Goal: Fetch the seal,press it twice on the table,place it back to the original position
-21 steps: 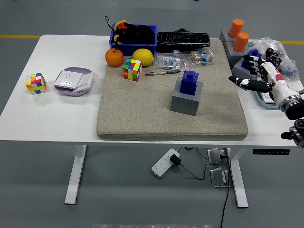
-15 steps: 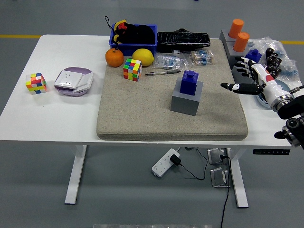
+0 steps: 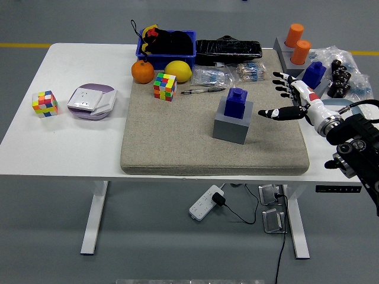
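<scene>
The task was only at its beginning. The seal, a blue block with a small knob on top, stood upright on its grey base in the right half of the beige mat, nearer the mat's near edge than its far edge. Nothing touched it. The right hand came in from the right edge of the table and hovered over the right part of the mat, near the seal but apart from it, with the fingers spread wide and the thumb pointing toward the seal; it held nothing. The left hand was not in the view. As I judge it, all 3 parts of the work were left: the seal was not yet grasped, the 2 presses were not yet made, and the return to the grey base could come only after them. The hand had to close around the blue block first.
</scene>
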Motion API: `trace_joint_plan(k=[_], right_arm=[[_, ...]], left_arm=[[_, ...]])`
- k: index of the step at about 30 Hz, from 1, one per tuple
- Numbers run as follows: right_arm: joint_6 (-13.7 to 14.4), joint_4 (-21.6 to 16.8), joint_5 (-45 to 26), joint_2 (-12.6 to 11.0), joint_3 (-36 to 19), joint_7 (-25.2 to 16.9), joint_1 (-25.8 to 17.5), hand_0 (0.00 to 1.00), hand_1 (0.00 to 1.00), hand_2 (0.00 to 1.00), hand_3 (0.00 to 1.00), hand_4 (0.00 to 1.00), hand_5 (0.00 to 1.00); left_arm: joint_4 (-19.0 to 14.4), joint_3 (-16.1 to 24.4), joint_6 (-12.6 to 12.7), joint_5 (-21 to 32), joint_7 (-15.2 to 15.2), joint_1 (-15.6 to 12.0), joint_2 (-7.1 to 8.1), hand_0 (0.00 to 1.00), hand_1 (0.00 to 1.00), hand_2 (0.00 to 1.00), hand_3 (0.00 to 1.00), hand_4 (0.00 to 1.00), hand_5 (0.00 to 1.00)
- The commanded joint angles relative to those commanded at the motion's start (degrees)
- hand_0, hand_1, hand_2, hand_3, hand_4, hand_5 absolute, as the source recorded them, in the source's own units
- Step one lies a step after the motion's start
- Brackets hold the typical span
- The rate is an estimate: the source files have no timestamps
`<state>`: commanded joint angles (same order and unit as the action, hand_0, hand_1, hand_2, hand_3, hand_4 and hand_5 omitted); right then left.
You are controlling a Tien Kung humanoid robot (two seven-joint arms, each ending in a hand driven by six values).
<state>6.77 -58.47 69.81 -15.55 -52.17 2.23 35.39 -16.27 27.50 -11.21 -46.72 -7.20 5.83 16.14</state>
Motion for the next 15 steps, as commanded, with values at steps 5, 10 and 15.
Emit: trace_joint_plan(k=[5, 10, 15], right_arm=[[0.00, 1.85, -0.70, 1.24, 2.08, -0.44, 1.32, 0.906, 0.914, 0.931, 0.974, 0.998, 0.022], [0.56, 3.77, -1.50, 2.40, 4.05, -1.29, 2.33, 0.905, 0.914, 0.931, 0.972, 0.998, 0.013], [1.59, 5.39, -2.41, 3.47, 5.36, -2.47, 3.35, 0.905, 0.914, 0.931, 0.972, 0.998, 0.013]], left_arm=[[0.03, -0.30, -0.06, 0.11, -0.03, -0.02, -0.07, 0.827, 0.794, 0.759, 0.813, 0.739, 0.331], [0.02, -0.44, -0.07, 0.15, 0.00, 0.03, -0.07, 0.828, 0.794, 0.759, 0.814, 0.740, 0.332], [-0.03, -0.55, -0.10, 0.20, 0.01, 0.16, -0.12, 0.828, 0.794, 0.759, 0.814, 0.740, 0.332]])
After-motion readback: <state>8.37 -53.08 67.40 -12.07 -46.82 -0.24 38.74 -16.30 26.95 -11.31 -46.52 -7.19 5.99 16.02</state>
